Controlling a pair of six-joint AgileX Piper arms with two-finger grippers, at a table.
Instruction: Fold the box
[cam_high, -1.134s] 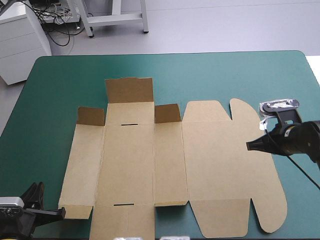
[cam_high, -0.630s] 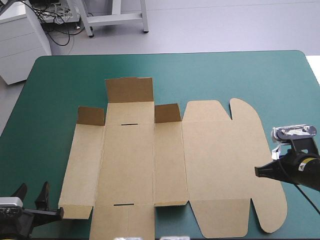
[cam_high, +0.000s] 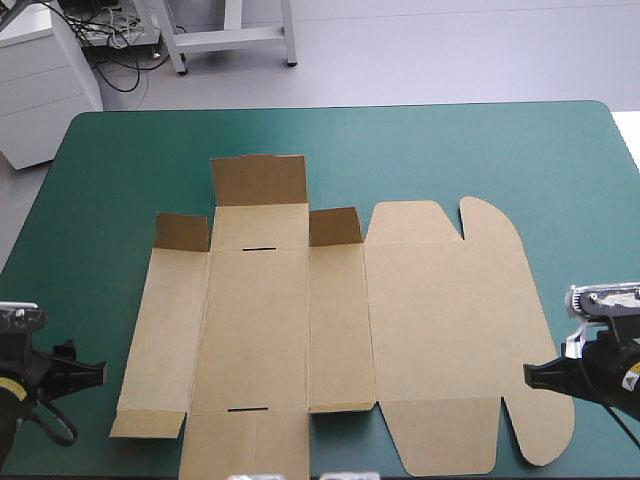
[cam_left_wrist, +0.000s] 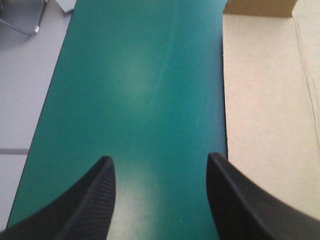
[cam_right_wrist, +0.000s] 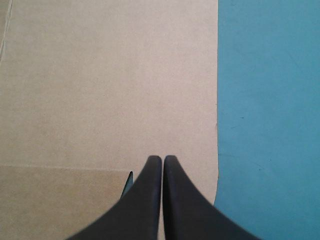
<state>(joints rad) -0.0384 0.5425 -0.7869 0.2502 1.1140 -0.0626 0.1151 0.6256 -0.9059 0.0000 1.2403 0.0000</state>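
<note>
A: box (cam_high: 340, 320) pos?
B: flat, mid teal-green cover (cam_high: 450, 150), far flaps (cam_high: 258, 180) up at 12.
A: grippers?
B: L gripper (cam_left_wrist: 159, 157) wide apart, over cover off box's 8 o'clock. R gripper (cam_right_wrist: 162, 157) pinched closed, empty, over box's 4 o'clock edge.

Brown box (cam_high: 340, 330): cut sheet mostly flat on teal-green cover, 3 far flaps raised.

A grey floor (cam_high: 450, 50) is seen beyond the teal-green table (cam_high: 450, 150); a white cabinet (cam_high: 40, 90), cables (cam_high: 118, 58) and a pale frame (cam_high: 232, 38) are set beyond its far left corner.
</note>
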